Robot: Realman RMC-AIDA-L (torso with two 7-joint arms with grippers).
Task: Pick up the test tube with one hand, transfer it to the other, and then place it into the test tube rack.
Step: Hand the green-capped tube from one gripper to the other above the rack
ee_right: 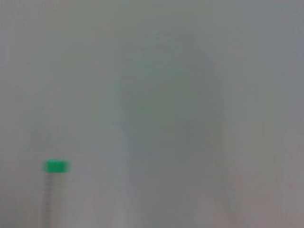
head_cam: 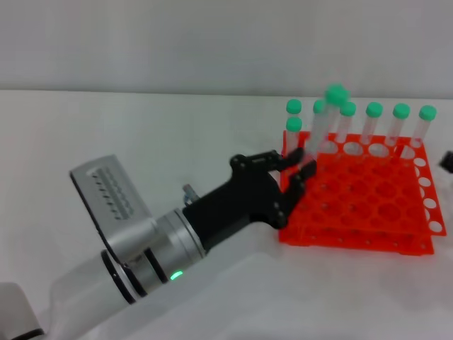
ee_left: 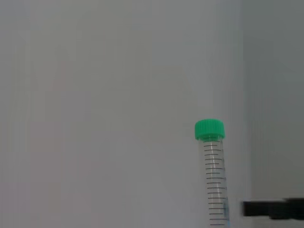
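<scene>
The black left hand [head_cam: 296, 168] pinches the slim clear green-capped test tube [head_cam: 324, 120] upright over the bright orange plastic rack [head_cam: 368, 205]; the right hand is empty, though whether it is open or closed cannot be told

Test tube rack [head_cam: 368, 205] stands on the table [head_cam: 141, 142] at the right. Capped tubes [head_cam: 400, 127] stand upright in a row in its rear holes. Left gripper [head_cam: 297, 170] reaches in from the lower left to the rack's near-left corner, holding the test tube [head_cam: 325, 120] over the rear-left holes.
</scene>
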